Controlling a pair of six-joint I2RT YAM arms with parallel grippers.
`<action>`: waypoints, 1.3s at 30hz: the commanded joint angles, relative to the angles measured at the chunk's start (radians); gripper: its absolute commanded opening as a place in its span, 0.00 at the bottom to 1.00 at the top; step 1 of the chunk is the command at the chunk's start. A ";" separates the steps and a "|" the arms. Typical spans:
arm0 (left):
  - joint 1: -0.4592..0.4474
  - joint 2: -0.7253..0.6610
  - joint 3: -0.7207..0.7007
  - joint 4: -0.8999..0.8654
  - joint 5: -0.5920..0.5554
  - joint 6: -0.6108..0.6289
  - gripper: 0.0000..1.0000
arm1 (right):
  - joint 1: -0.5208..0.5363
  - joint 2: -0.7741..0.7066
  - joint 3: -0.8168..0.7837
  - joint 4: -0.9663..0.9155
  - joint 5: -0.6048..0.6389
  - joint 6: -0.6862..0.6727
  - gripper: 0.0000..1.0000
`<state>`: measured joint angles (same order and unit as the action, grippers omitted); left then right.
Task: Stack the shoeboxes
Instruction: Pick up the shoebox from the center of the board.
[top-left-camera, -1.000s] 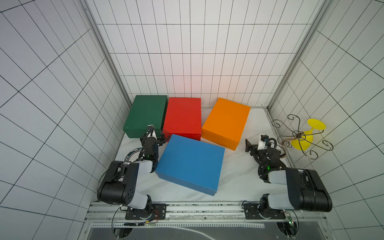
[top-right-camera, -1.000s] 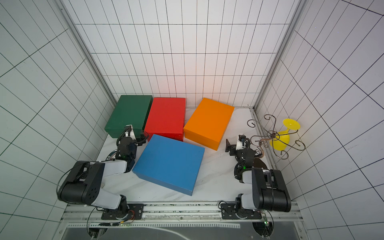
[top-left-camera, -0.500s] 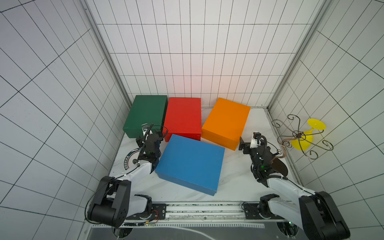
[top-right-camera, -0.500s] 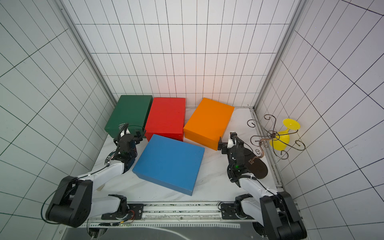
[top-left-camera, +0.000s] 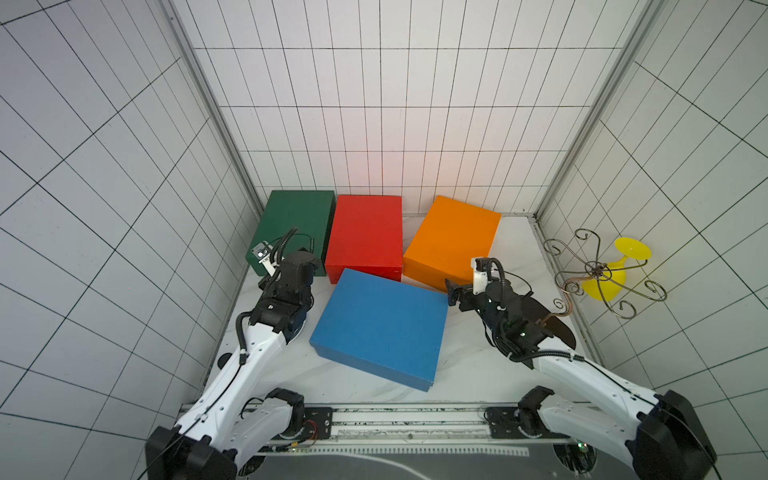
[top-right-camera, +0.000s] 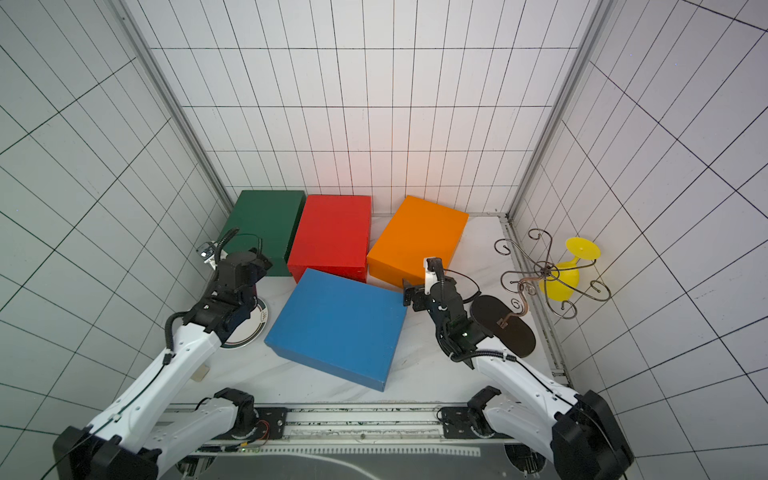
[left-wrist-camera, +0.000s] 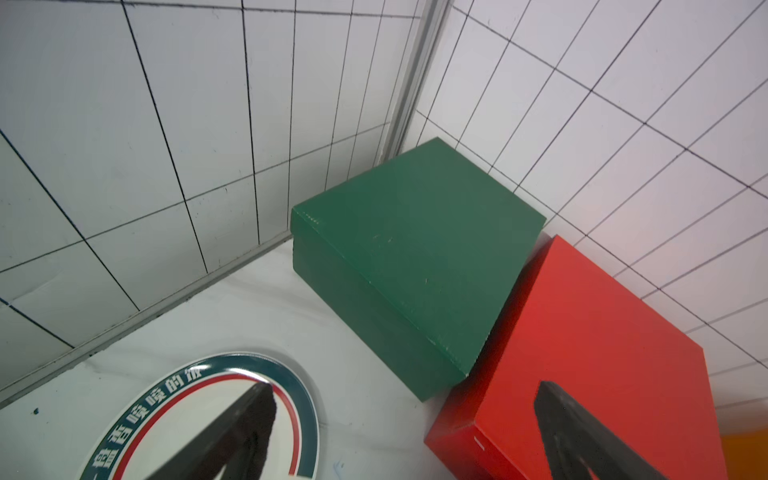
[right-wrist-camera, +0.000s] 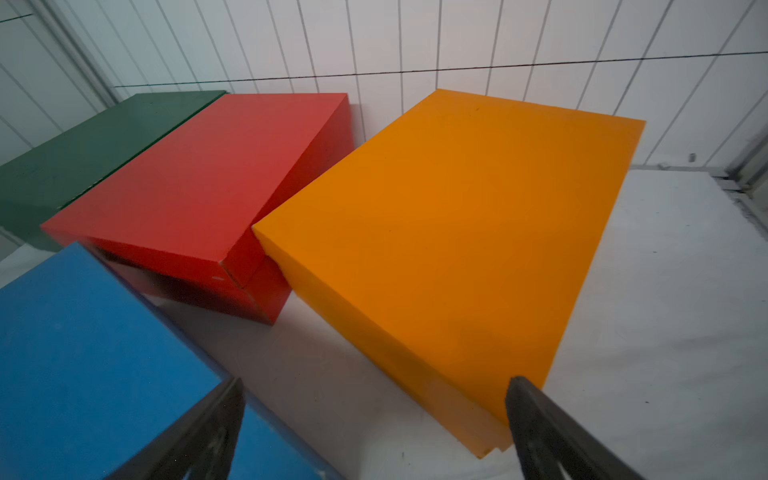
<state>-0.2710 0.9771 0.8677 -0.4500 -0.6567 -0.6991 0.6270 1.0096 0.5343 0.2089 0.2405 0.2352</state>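
The white table (top-left-camera: 478, 365) carries four same-sized lidded shoeboxes, each resting directly on its surface. The blue shoebox (top-left-camera: 380, 328) lies nearest the robot at the middle, turned at a slant. Behind it, along the back wall, stand the other three: the dark green shoebox (top-left-camera: 297, 216) in the rear left corner, the red shoebox (top-left-camera: 365, 232) pressed against the green one's side, and the orange shoebox (top-left-camera: 451, 245) to the right, angled so that its near corner comes close to the red one while a gap widens toward the wall. The blue box's rear edge sits just in front of the red box's near end. The left end effector (left-wrist-camera: 405, 385) hangs with its jaws wide apart and nothing between them, above a round plate (top-right-camera: 257, 328) with a dark blue and red rim, facing the near ends of the green and red boxes. The right end effector (right-wrist-camera: 374, 379) is likewise spread wide and empty, poised between the blue box's rear right corner and the orange box's near end. Under the right arm lies a dark oval board (top-right-camera: 505, 324). By the right wall are a curly wire stand (top-left-camera: 598, 274) and a yellow goblet (top-left-camera: 615, 270).
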 joint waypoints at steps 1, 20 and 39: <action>0.006 -0.058 0.048 -0.162 0.154 0.008 0.98 | 0.080 -0.040 0.107 -0.152 -0.003 0.083 0.99; 0.190 0.049 0.069 -0.303 0.810 0.278 0.90 | 0.201 -0.174 0.072 -0.455 -0.299 0.464 0.90; 0.084 0.197 -0.146 -0.129 0.924 0.155 0.94 | 0.106 -0.157 -0.072 -0.281 -0.505 0.592 0.99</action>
<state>-0.1425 1.1511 0.7502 -0.6132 0.2493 -0.5179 0.7818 0.8295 0.5293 -0.1631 -0.1623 0.7826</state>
